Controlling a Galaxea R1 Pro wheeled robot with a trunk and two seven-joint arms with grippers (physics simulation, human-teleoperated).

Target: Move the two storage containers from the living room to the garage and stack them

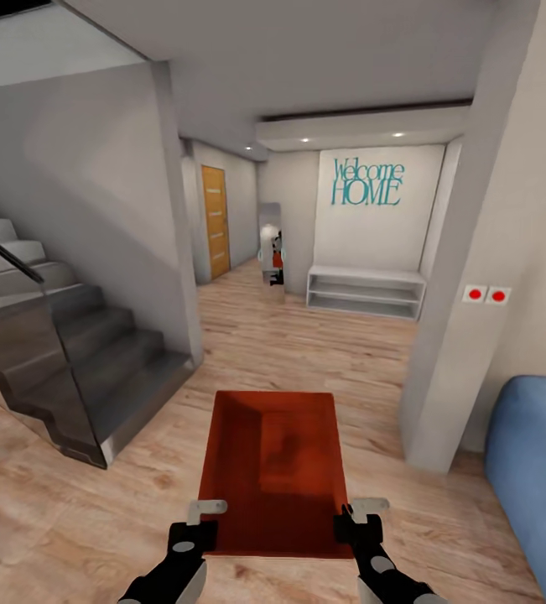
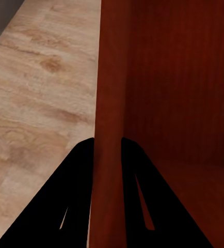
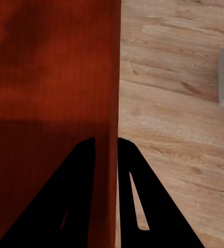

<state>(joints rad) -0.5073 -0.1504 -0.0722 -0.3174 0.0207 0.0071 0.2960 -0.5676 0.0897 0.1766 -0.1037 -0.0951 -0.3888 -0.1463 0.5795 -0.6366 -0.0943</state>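
I hold one orange-red open-topped storage container (image 1: 274,470) out in front of me above the light wood plank floor (image 1: 71,520). My left gripper (image 1: 199,527) is shut on its left wall near the close corner. My right gripper (image 1: 355,522) is shut on its right wall. In the left wrist view the left gripper (image 2: 108,145) clamps the thin ribbed wall (image 2: 112,77) between both black fingers. The right wrist view shows the right gripper (image 3: 107,145) pinching the opposite wall (image 3: 112,72) the same way. The container looks empty inside.
A dark staircase (image 1: 71,352) with a glass side rises at the left. A white wall corner (image 1: 449,335) and a blue seat (image 1: 533,470) stand at the right. Ahead, the hallway leads to a white low shelf (image 1: 365,292), a wooden door (image 1: 215,220) and a narrow mirror (image 1: 272,250).
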